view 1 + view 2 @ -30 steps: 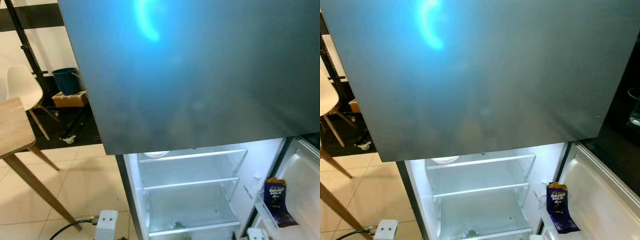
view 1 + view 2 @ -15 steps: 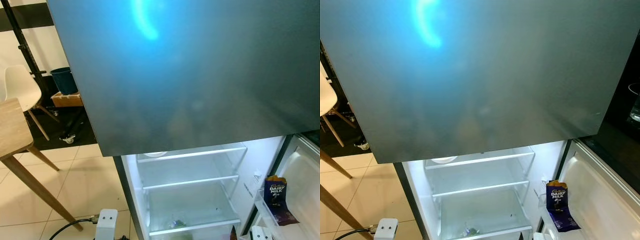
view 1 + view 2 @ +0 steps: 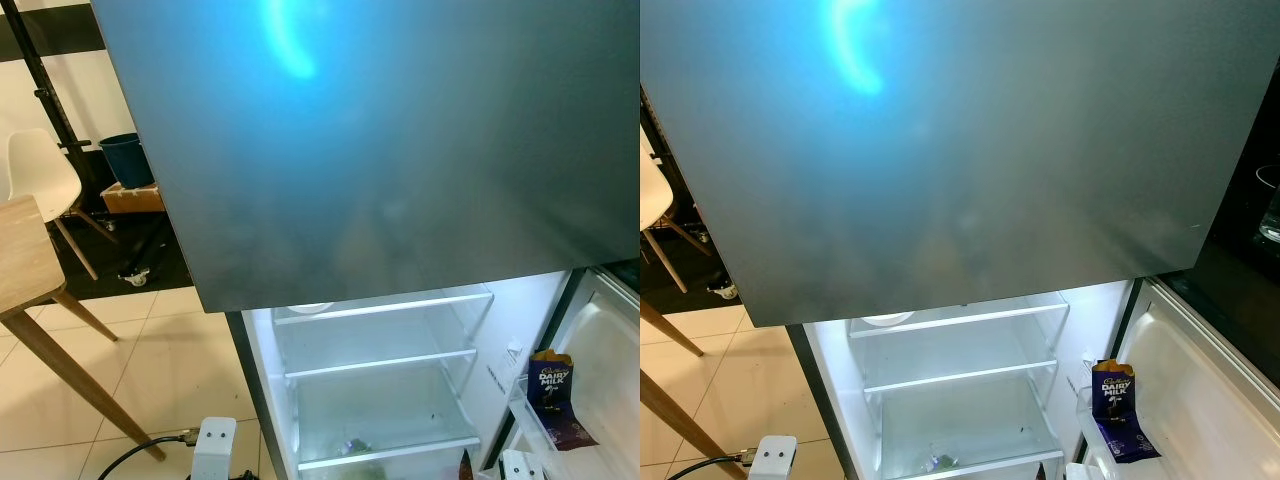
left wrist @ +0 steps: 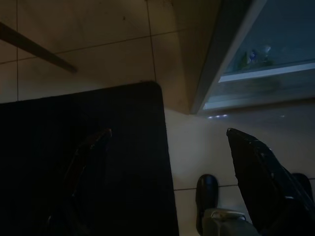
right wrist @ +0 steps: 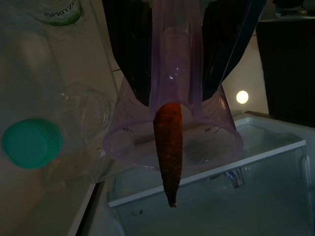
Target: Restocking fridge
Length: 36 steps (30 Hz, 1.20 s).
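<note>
Our right gripper (image 5: 170, 59) pinches a clear purple cup (image 5: 172, 142) holding what looks like a carrot (image 5: 168, 142), just before the fridge (image 3: 380, 390). Mouth tilted down, it could slide out. Our left gripper (image 4: 167, 167) hangs spread.

A wooden bench (image 3: 22, 262) with slanted legs stands at the left on the pale tiled floor (image 3: 150, 370). Beyond it sits a white chair (image 3: 38, 175). Farther back, near the wall, a dark blue bucket (image 3: 128, 158) stands on a low wooden box (image 3: 130, 198), beside a black stand pole (image 3: 50, 120). Low in view, a white part of our left arm shows with a black cable (image 3: 135, 455) running from it. A dark mat (image 4: 83, 162) covers part of the tiles.
</note>
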### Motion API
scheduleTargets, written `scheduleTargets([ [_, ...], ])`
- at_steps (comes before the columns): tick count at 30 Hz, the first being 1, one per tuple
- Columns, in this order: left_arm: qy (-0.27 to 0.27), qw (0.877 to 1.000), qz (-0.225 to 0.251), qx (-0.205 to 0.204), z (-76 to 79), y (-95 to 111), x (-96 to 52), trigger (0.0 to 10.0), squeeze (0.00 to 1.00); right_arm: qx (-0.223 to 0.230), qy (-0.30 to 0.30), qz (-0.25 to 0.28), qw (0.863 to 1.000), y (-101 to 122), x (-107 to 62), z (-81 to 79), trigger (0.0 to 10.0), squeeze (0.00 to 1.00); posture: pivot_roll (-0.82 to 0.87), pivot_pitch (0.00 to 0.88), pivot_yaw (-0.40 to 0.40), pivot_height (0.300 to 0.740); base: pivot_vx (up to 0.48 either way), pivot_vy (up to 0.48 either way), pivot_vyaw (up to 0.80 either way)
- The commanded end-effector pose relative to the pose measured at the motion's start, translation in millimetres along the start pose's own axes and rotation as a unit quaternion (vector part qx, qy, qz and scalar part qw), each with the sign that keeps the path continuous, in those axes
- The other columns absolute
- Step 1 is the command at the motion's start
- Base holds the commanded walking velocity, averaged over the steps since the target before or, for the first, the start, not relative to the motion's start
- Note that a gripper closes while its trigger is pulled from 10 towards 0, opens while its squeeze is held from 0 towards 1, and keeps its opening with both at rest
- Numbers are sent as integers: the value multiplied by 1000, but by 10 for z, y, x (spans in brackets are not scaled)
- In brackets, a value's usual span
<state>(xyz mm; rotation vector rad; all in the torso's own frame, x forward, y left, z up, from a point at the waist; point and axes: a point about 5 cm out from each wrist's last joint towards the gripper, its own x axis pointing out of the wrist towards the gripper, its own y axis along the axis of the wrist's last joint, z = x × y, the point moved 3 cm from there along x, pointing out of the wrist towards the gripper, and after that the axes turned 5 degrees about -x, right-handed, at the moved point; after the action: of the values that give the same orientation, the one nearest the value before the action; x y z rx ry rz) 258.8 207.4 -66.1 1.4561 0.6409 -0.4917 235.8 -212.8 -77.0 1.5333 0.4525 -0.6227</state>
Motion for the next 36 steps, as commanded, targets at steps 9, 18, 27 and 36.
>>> scheduleTargets([
  [9, -1, 1000, -7, 5, 25, -32, -3, 10000, 0, -5, 9, 22, 1000, 146, 37, -32, 10000, 0, -74, 82, 29, 740, -233, 0, 0],
  [18, -3, 1000, -7, 4, 31, -20, 2, 10000, 0, -6, 9, 23, 1000, 147, 36, -21, 10000, 0, -73, 87, 34, 740, -288, 0, 0],
  [27, -4, 1000, -8, 6, 17, -25, -1, 10000, 0, -7, 12, 21, 1000, 126, 30, -32, 10000, 0, -72, 94, 35, 740, -296, 0, 0],
  [36, -2, 1000, -10, 5, 4, -35, -4, 10000, 0, -9, 15, 24, 1000, 156, 39, -45, 10000, 0, -73, 95, 32, 740, -292, 0, 0],
])
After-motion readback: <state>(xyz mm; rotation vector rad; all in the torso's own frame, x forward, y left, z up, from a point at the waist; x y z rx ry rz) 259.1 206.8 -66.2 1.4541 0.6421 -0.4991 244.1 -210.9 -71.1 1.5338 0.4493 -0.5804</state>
